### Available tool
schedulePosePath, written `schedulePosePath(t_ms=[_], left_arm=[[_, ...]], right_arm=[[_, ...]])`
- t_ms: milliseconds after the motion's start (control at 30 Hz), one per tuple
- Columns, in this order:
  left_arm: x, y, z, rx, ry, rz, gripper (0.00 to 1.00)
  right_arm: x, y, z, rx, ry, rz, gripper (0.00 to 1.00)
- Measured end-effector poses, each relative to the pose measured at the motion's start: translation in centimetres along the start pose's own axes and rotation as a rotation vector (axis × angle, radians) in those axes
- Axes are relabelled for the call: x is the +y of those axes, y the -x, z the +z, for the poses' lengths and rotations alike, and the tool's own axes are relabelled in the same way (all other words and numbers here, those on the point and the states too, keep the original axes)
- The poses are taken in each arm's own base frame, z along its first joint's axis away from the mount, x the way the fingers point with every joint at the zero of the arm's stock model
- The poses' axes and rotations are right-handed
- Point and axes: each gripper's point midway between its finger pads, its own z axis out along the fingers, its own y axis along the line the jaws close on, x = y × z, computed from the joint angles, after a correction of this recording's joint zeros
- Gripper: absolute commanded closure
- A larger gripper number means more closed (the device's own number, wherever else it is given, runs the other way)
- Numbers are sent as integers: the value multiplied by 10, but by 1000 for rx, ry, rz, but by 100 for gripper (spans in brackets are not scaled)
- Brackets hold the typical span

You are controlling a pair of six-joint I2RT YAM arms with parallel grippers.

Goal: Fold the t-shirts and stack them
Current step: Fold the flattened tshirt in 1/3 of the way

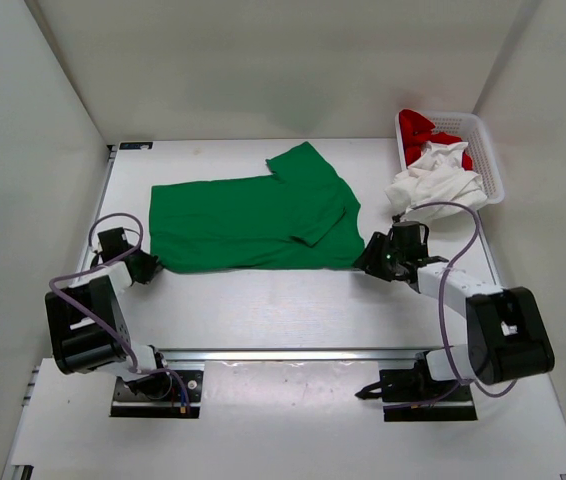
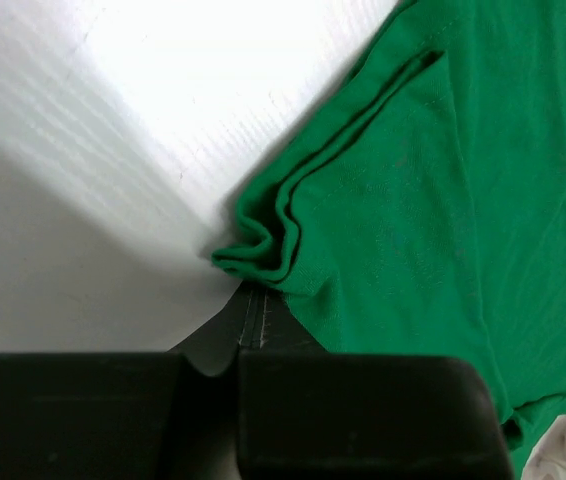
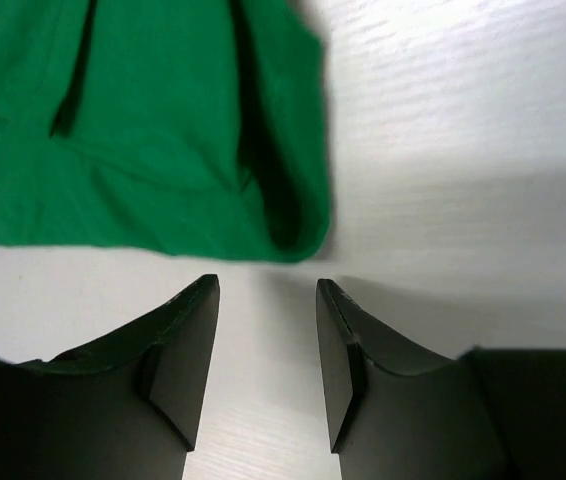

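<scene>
The left gripper [image 2: 248, 300] has its two fingers pressed together. Their tips meet right at the near left corner of the green t-shirt [image 2: 413, 200], where the cloth is bunched into a small roll of layers. The roll touches the tips, and the hem just to its right lies over the edge of one finger. The left wrist view does not show whether any cloth is nipped between the fingers.

The right gripper [image 3: 266, 290] stands spread, with a clear gap between its fingers and nothing in it. It sits low over the table, just short of the green t-shirt's [image 3: 143, 130] near right corner. That doubled corner lies straight ahead of the gap but apart from both fingertips.

From above, the left gripper [image 1: 150, 266] and the right gripper [image 1: 368, 262] sit at the two near corners of the green t-shirt [image 1: 253, 220]. The shirt lies flat on the white table [image 1: 293, 300], spread wide from left to right. One sleeve points away from the arms and the other is folded in over the body at the right.

Beyond the green t-shirt's right end, at the far right of the table, stands a white mesh basket [image 1: 491, 150]. The red t-shirt [image 1: 418, 125] is crumpled inside it, at the end farthest from the arms. The white t-shirt [image 1: 433, 180] lies partly in the basket. It spills over the rim on the side facing the green t-shirt and hangs down onto the table in a loose heap, near the green shirt's right edge but apart from it.
</scene>
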Motion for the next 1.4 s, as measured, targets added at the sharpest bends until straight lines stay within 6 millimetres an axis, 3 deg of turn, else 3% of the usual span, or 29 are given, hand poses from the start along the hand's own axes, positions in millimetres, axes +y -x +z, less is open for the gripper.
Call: schedulePosePath(t_ms=[167, 300, 400, 567, 800, 967, 1067, 1100, 1167, 1267, 1333, 1367, 1400], left_arm=[[-2, 2, 2, -3, 1, 8, 100], [-2, 4, 3, -6, 3, 17, 100], [-2, 6, 3, -11, 10, 26, 100], [1, 9, 1, -11, 31, 35, 100], [-8, 15, -6, -10, 27, 69, 100], [-5, 8, -19, -23, 19, 95, 100], [18, -13, -17, 16, 58, 92, 73], [20, -19, -17, 30, 50, 82, 67], [19, -16, -21, 11, 33, 81, 39], [16, -8, -30, -22, 31, 95, 14], [11, 2, -39, -56, 45, 112, 15], [1, 9, -46, -86, 41, 136, 24], [-10, 12, -50, -110, 27, 164, 45]], right_arm=[[-6, 20, 18, -1, -7, 52, 62], [-6, 28, 30, 0, -6, 72, 93], [-5, 28, 33, 8, -4, 85, 100], [-8, 35, 25, -16, -1, 120, 100], [-17, 35, -5, -57, -12, 127, 100], [-33, 11, -15, -16, -49, 128, 99], [-43, -11, -20, 34, -79, 136, 91], [-43, -15, -22, 43, -81, 133, 81], [-42, -19, -27, 52, -81, 119, 68], [-36, -14, -35, 25, -67, 82, 58], [-29, -5, -42, 9, -63, 55, 56], [-24, 2, -45, -6, -61, 37, 58], [-15, 12, -49, -31, -47, 10, 64]])
